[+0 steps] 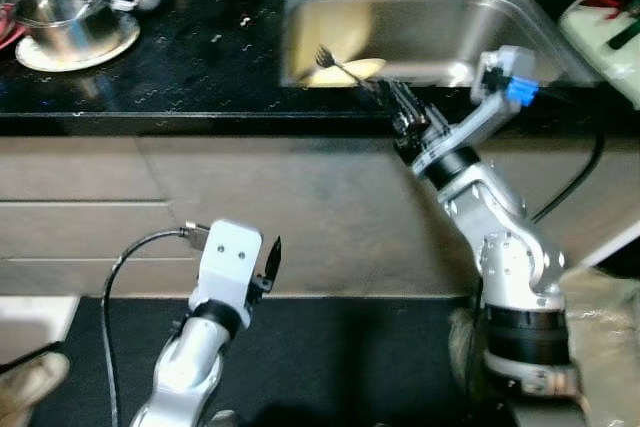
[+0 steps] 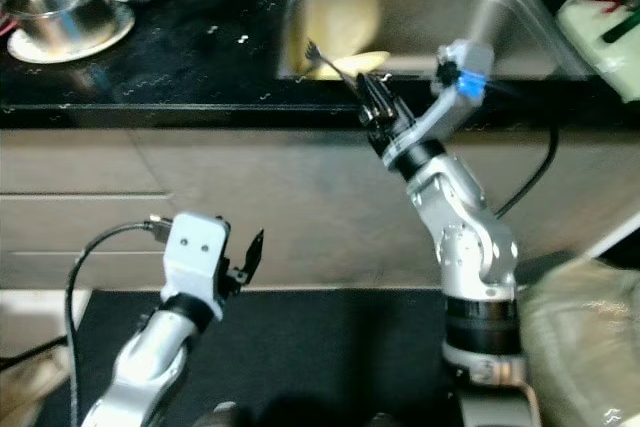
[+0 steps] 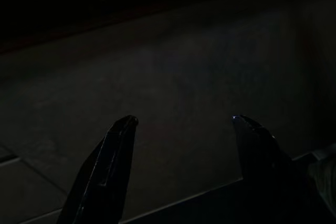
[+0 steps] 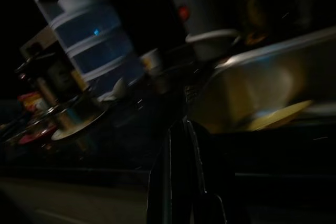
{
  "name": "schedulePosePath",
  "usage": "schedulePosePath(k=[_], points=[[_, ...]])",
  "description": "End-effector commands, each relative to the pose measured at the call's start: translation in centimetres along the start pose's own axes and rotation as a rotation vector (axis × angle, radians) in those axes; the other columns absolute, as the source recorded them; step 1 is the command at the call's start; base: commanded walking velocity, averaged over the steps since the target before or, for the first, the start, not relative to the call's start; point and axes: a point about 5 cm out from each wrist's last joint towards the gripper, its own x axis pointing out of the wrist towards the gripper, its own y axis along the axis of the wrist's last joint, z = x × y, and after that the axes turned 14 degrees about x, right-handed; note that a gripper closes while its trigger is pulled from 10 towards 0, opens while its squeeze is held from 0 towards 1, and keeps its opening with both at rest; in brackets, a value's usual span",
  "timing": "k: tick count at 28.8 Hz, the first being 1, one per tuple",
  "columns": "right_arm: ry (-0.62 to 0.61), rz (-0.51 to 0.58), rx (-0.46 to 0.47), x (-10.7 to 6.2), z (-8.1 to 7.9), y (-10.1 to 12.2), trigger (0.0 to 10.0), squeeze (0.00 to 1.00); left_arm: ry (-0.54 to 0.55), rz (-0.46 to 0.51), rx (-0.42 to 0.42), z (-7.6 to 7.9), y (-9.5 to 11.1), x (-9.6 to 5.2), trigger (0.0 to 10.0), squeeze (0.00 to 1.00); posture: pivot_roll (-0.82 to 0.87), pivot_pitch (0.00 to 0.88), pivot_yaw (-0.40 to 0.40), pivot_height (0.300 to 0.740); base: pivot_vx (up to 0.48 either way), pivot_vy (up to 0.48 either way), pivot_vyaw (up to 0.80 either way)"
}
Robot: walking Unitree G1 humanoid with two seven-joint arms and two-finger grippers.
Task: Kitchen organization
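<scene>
Holding fork point(image 1: 340, 68) in closed right end effector point(image 1: 398, 99) at sink point(image 1: 500, 22) edge; keep level, release probably over yellow plate point(image 1: 345, 72). Left end effector point(image 3: 181, 124) open, empty, idle.

— How is the right arm posed?
— It is raised, elbow bent; the right gripper point(image 1: 400, 102) is closed.
— And the left?
— Held low; the left gripper point(image 3: 181, 145) is spread apart.

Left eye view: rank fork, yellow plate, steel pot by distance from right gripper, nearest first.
From the right gripper:
1. Fork, clamped in its fingers, tines over the sink's front edge.
2. Yellow plate, in the sink just beyond.
3. Steel pot, far left on the counter.
</scene>
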Motion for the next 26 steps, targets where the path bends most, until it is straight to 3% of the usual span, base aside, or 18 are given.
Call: schedulePosePath(k=[1,21,26], points=[[0.014,-0.009,0.002,0.29,-0.39,-0.4,10.0,0.0,0.012,-0.026,0.004,-0.28,-0.59,-0.21,10.0,0.0,0.06,0.084,-0.056,0.74,0.0,0.0,0.0],[0.001,0.0,-0.016,0.46,-0.2,-0.38,10.0,0.0,0.0,-0.023,0.0,-0.13,-0.68,-0.25,10.0,0.0,0.06,0.067,-0.057,0.74,0.0,0.0,0.0],[-0.007,0.024,-0.005,0.59,-0.09,-0.04,10.0,0.0,0.003,-0.016,0.003,-0.15,-0.59,-0.26,10.0,0.0,0.06,0.069,-0.056,0.74,0.256,0.0,0.0]])
